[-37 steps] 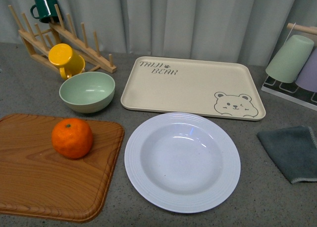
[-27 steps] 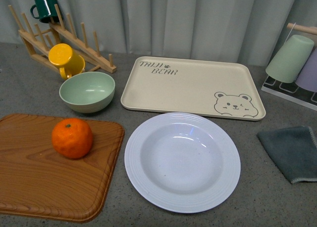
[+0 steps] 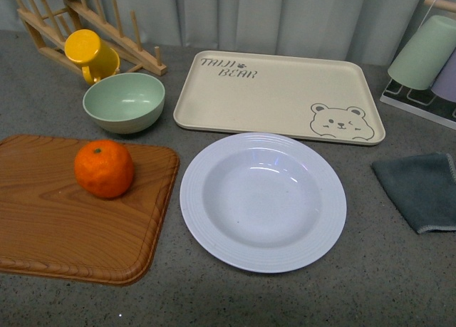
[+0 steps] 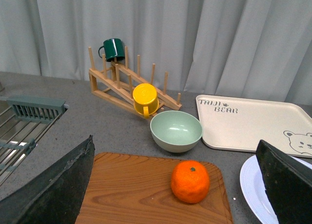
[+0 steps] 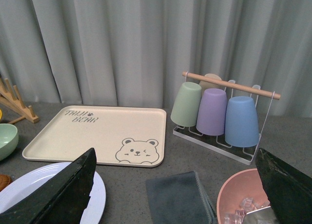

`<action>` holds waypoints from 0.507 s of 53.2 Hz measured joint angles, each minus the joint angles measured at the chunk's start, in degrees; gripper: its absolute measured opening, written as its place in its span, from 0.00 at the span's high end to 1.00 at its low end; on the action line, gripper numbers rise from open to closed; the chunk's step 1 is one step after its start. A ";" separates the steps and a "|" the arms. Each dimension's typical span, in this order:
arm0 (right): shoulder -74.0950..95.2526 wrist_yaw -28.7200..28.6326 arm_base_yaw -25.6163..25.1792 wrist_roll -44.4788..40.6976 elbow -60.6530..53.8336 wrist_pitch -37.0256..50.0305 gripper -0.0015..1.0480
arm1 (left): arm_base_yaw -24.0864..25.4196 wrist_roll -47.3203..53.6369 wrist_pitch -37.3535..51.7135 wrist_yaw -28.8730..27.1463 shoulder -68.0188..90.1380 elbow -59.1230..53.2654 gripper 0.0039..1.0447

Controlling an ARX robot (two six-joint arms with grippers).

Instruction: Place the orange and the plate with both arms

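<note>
One grey countertop (image 3: 399, 284), white plate (image 3: 263, 202), pale curtains (image 3: 285, 17)

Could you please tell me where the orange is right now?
In the front view the orange sits on the wooden board at the left, nearer the robot than the green bowl and left of the plate, touching neither.
</note>
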 joint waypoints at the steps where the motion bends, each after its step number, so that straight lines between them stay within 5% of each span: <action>1: 0.00 0.00 0.00 0.00 0.00 0.00 0.09 | -0.02 0.00 0.00 0.00 0.00 0.00 0.06; 27: 0.00 0.00 0.00 0.00 0.00 0.00 0.09 | 0.00 0.00 0.00 0.00 0.00 0.00 0.06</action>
